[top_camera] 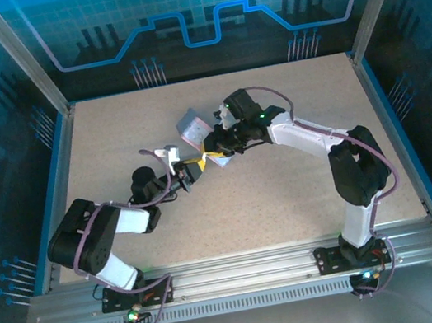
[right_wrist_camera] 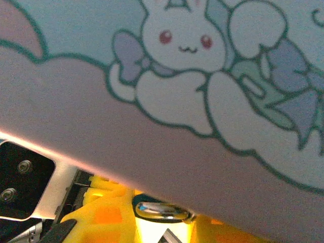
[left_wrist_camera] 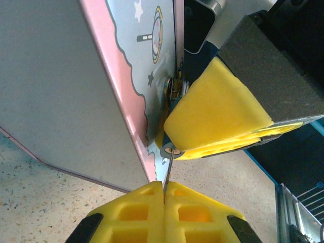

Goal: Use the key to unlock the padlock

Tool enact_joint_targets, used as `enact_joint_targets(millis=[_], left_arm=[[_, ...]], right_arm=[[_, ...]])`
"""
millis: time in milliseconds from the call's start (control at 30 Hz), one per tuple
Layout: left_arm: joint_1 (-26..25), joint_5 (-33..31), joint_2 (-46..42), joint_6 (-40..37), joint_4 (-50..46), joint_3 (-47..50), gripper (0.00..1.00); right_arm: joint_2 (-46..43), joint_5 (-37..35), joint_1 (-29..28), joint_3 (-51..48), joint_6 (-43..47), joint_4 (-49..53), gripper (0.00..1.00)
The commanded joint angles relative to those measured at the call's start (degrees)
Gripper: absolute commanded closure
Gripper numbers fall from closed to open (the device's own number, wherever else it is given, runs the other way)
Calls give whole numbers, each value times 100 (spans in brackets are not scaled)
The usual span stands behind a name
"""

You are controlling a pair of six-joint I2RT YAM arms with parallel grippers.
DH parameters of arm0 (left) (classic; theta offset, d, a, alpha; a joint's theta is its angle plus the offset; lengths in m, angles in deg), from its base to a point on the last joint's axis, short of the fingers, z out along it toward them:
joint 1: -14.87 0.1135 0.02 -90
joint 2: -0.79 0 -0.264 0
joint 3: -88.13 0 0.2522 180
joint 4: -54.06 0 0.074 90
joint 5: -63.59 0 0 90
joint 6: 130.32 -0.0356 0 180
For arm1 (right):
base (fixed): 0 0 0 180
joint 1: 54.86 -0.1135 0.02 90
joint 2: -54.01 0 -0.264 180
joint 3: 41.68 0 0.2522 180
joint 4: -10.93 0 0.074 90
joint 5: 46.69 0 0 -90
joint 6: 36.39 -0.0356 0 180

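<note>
Nearest us, our left gripper (left_wrist_camera: 164,191) is pinched tight on the key (left_wrist_camera: 167,169), whose tip meets the padlock (left_wrist_camera: 166,149) just beside the tin's (left_wrist_camera: 71,86) lower edge. Beyond, our right gripper (top_camera: 216,151) clamps the padlock close against the tin's decorated face.

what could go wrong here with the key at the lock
The thin key, pinched by the left end effector, could slip or tilt as it presses at the padlock. The cartoon tin is right beside the right end effector, so a sideways push may bump it.
</note>
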Motion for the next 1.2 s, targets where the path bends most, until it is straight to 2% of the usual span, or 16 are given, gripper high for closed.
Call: enact_joint_targets(millis=[0, 500, 900, 1033, 1167], left_arm=[[-113, 261, -183, -97, -112, -244, 100], [-36, 398, -102, -60, -226, -182, 100], [352, 931, -432, -60, -802, -358, 100], [382, 1123, -303, 331, -484, -399, 100], [386, 1182, -28, 867, 229, -414, 100]], right_arm=[[-30, 474, -89, 187, 247, -10, 100], [-188, 474, -23, 70, 414, 80, 100], [-135, 789, -119, 385, 1316, 920, 100], [-134, 885, -111, 375, 1316, 900, 100], [-105, 881, -150, 385, 1323, 888, 100]])
